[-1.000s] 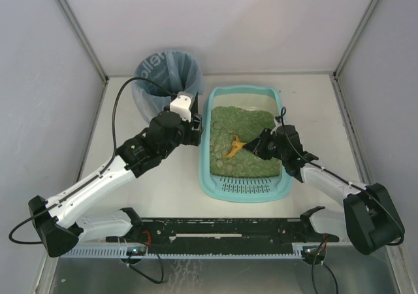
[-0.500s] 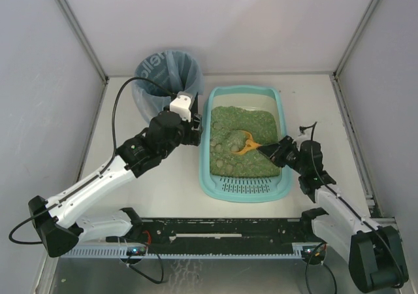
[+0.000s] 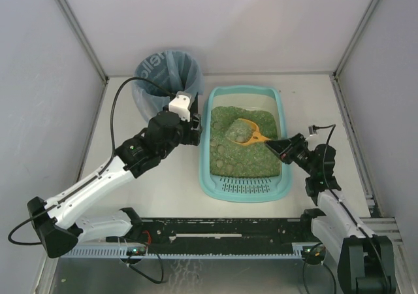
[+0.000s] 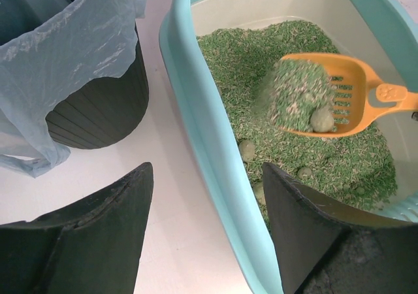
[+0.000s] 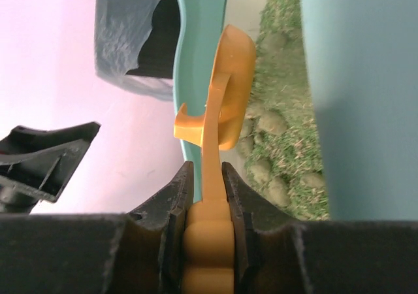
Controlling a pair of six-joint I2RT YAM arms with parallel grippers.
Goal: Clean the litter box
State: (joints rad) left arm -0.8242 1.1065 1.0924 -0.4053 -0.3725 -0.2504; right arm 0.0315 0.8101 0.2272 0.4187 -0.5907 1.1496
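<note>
- Litter box (image 3: pixel 204 163): lay flat on the pale table (image 3: pixel 163 183), right of centre between the two arms, with its slotted grille (image 3: pixel 247 187) at the near end and green litter (image 3: pixel 243 158) filling the rest.
- Orange scoop (image 3: pixel 247 132): was lifted over the far half of the litter, its bowl carrying a heap of granules and one round clump (image 4: pixel 322 119).
- Right gripper (image 3: pixel 282 145): was closed narrow on the scoop's handle, jaws pressed against both flat sides in its own wrist view, and reached in across the box's right rim.
- Left gripper (image 3: pixel 196 136): hung spread wide and held nothing, just beside the box's left wall near the far corner. In its wrist view the teal rim ran between the fingers (image 4: pixel 98 228). Could not tell whether it touched the wall.
- Black bin (image 3: pixel 166 78): stood just beside the box's far-left corner, lined with a blue bag (image 4: pixel 72 52).
- Loose clumps (image 4: pixel 247 150): lay on the litter near the left wall, below the scoop.
</note>
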